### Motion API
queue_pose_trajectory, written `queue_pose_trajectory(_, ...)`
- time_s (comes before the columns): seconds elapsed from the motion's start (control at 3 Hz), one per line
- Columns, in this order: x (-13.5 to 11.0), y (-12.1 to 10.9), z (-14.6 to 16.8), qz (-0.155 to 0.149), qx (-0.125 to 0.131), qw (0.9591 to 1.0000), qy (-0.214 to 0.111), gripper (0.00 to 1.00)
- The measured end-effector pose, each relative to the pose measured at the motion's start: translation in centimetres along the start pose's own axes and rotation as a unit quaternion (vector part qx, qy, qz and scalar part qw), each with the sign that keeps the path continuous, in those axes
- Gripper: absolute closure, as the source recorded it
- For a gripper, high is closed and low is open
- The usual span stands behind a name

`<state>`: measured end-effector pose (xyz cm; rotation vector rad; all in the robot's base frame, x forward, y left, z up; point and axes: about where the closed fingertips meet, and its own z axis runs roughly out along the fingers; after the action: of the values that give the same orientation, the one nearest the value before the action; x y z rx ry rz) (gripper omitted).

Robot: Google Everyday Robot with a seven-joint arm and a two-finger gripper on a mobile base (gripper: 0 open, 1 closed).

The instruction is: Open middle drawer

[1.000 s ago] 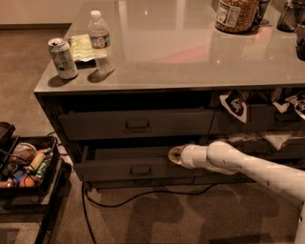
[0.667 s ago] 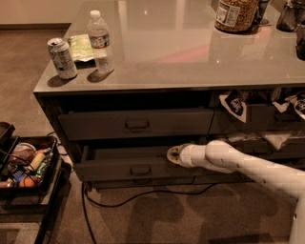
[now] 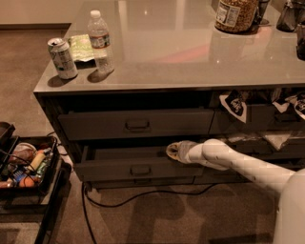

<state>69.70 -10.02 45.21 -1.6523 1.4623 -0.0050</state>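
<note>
The middle drawer [image 3: 107, 170] is the dark grey one with a small metal handle [image 3: 140, 169] at its centre. It stands pulled out a little, so a dark gap shows behind its front. My gripper [image 3: 174, 151] is at the end of the white arm [image 3: 238, 164] that reaches in from the lower right. It sits at the drawer's top edge, to the right of and above the handle, over the gap. The taller drawer [image 3: 95, 125] above has the same handle and stays closed.
On the grey countertop [image 3: 190, 52] stand a can [image 3: 62, 58], a water bottle [image 3: 101, 42], a green packet [image 3: 81, 47] and a jar [image 3: 234, 14]. Snack bags [image 3: 233, 106] hang in the right bay. A black cart [image 3: 50, 183] holding items stands at the left. A cable [image 3: 143, 195] lies on the floor.
My gripper has shifted slightly to the left along the drawer's top edge. The drawer stays about as far out as before.
</note>
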Motion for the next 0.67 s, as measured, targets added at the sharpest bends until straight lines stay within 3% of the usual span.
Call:
queue_pose_trajectory(0.33, 0.6, -0.6, 1.5, -0.009, 0.001, 0.9999, 0.007, 1.00)
queue_pose_trajectory(0.67, 0.7, -0.7, 2.8, -0.016, -0.032, 0.9993, 0.004, 1.00)
